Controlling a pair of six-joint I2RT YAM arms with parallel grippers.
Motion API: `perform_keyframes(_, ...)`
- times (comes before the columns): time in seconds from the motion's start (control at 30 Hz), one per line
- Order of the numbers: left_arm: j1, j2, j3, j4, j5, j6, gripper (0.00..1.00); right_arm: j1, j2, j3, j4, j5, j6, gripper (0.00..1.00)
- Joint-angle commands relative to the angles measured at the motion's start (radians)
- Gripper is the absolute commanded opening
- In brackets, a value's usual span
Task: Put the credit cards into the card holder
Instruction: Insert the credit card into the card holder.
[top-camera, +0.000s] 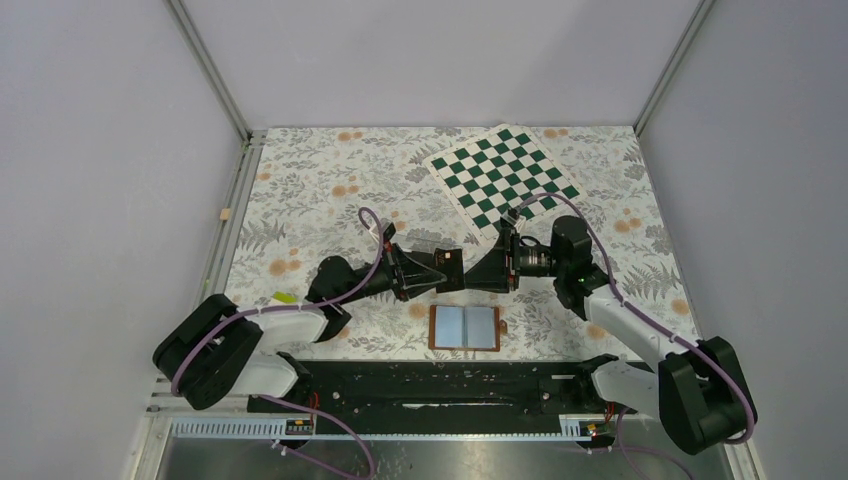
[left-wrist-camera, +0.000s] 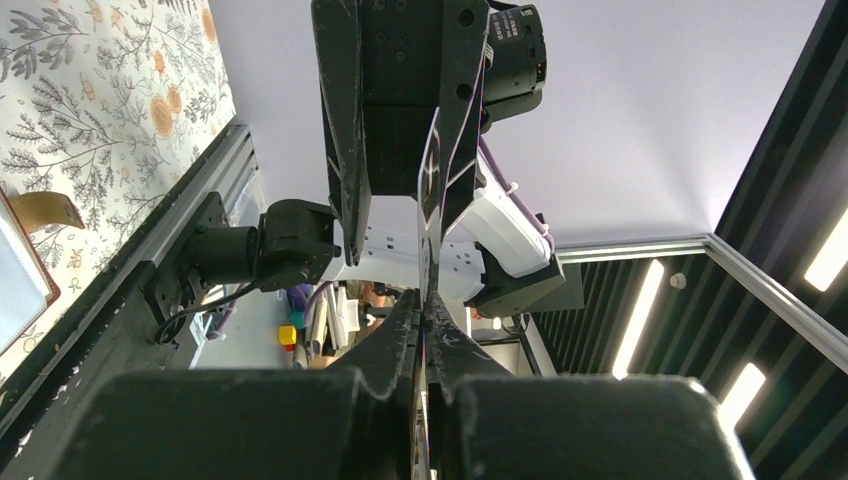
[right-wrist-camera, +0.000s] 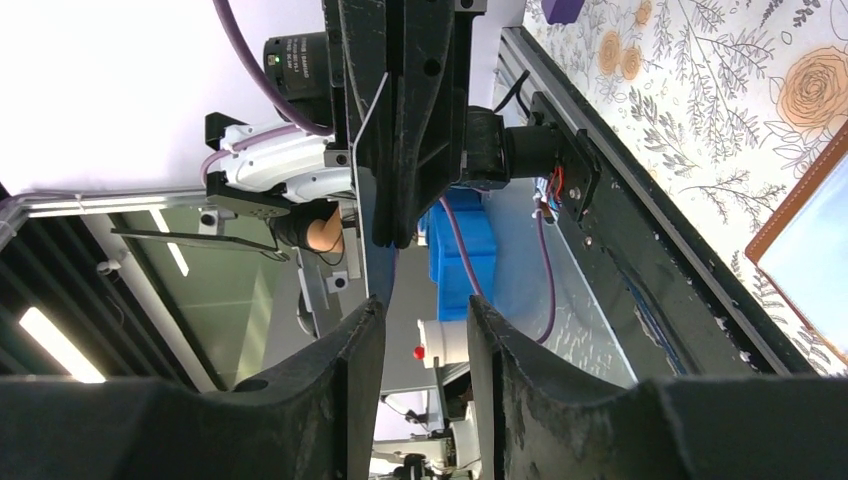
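My left gripper is shut on one thin dark credit card, seen edge-on in the left wrist view, and holds it above the table. My right gripper faces it tip to tip and is open. In the right wrist view the card runs down beside one of my right fingers; the gap of the right gripper is otherwise empty. The tan-brown card holder lies open just in front, pale blue sleeves up; its edge shows in the left wrist view and the right wrist view. The card stacks are hidden.
A green-and-white chessboard lies at the back, right of centre. The black base rail runs along the near edge. A small yellow-green thing lies by the left arm. Metal frame posts bound the floral table.
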Motion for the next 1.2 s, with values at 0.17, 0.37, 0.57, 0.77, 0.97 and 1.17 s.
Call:
perform_keyframes(0.17,-0.003,-0.1,0.008,-0.16,0.023,0.102,0.0,-0.013,-0.084,0.064,-0.128,-0.005,-0.101,0.43)
perform_keyframes(0.37,-0.003,-0.13,0.033,-0.247,0.032,0.144,0.0,-0.013,-0.05,0.058,-0.046,-0.013,-0.045,0.43)
perform_keyframes(0.57,-0.01,-0.127,0.047,-0.254,0.041,0.145,0.0,-0.001,0.008,0.085,-0.103,-0.014,-0.092,0.43)
perform_keyframes(0.77,-0.016,-0.104,0.054,-0.231,0.048,0.139,0.0,0.047,0.064,0.138,-0.115,-0.016,-0.1,0.4)
perform_keyframes(0.97,-0.017,-0.099,0.054,-0.227,0.051,0.139,0.0,0.049,0.075,0.123,-0.099,-0.023,-0.102,0.3)
perform_keyframes(1.17,-0.019,-0.099,0.053,-0.228,0.055,0.139,0.0,0.072,0.11,0.114,-0.056,-0.037,-0.077,0.27)
